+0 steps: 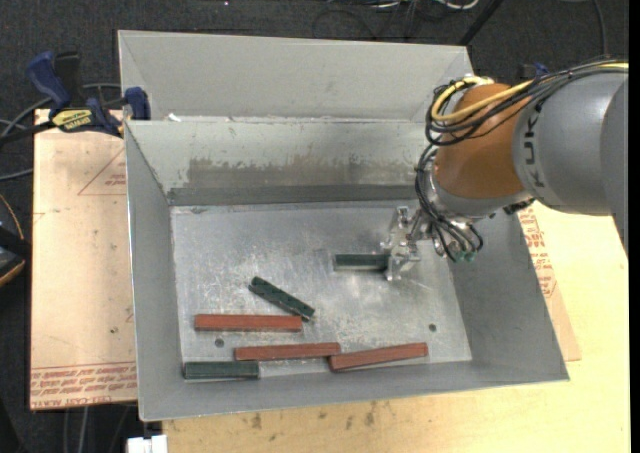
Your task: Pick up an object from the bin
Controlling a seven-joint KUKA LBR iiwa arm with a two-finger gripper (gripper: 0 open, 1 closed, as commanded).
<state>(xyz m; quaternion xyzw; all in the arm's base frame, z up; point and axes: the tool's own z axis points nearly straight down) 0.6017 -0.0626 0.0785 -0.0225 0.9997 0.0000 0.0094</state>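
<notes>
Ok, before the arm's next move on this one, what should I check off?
1. Gripper at the short dark green bar's right end in view: ok.
2. That bar lies alone, apart from the other bars: ok.
3. Grip on the bar: cannot tell.
4. Angled dark green bar and red-brown bars out of the gripper's way: ok.
5. Gripper off the bin wall: ok.

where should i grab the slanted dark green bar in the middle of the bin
Pinch the slanted dark green bar at mid-length across its narrow width, from straight above; it lies flat, and the red bar crowds its lower end.
</notes>
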